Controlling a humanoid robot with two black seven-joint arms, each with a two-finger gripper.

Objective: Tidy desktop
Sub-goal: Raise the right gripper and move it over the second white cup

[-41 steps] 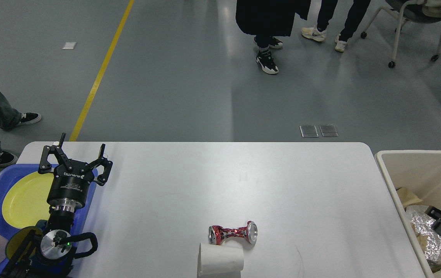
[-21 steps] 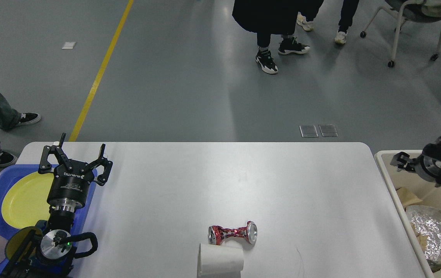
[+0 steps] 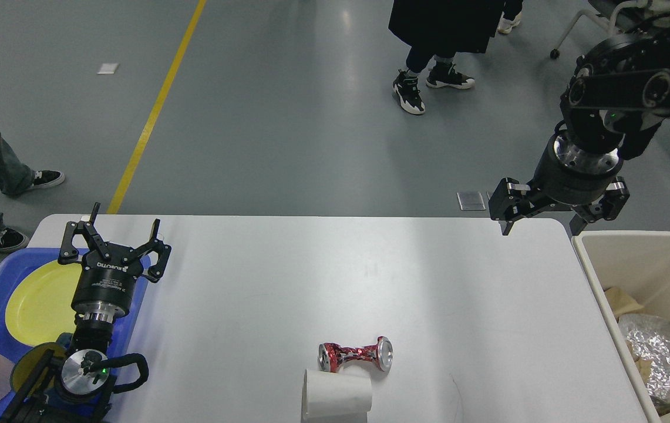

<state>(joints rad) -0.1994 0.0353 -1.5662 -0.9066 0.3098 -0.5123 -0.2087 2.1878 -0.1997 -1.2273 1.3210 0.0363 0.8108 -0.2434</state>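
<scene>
- Left gripper [image 3: 113, 238]: our fingers spread, empty.
- Right gripper [image 3: 546, 218]: seemingly spread, empty.
- Can [image 3: 355, 355], roll [image 3: 336, 399] on desktop [image 3: 340, 276]: touching; gripping one may shove the other.

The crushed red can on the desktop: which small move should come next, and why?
Probably bring the right gripper, jaws open and empty above the far right corner of the desktop, down toward the crushed red can. The can lies loose beside the white paper roll, and the beige bin stands on that side.

Crushed red can [image 3: 355, 356] — touching white paper roll [image 3: 336, 399].
</scene>
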